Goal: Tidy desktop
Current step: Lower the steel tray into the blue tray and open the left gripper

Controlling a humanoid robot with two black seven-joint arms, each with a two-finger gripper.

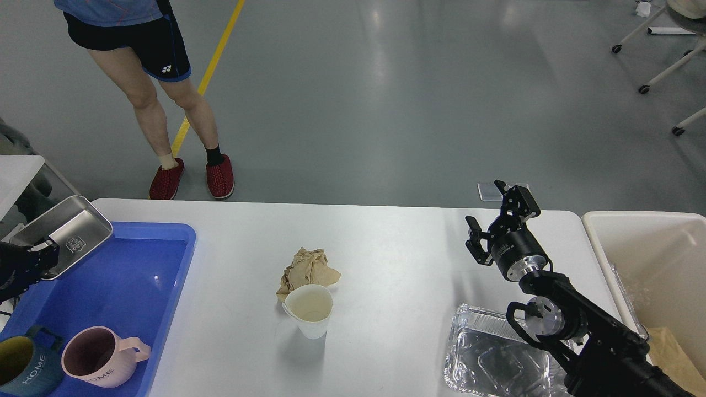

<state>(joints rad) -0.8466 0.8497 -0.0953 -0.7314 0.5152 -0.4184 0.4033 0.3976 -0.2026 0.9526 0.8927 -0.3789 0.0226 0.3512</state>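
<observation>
The white desktop carries a crumpled brown paper, a white paper cup just in front of it, and a foil tray at the front right. My left gripper is shut on the rim of a tilted steel tray, held above the far left corner of the blue tray. Over the right part of the desktop, my right gripper is open and holds nothing.
In the blue tray's near end stand a pink mug and a dark blue mug. A cream-beige bin with brown paper inside stands at the right. A person stands beyond the far left edge.
</observation>
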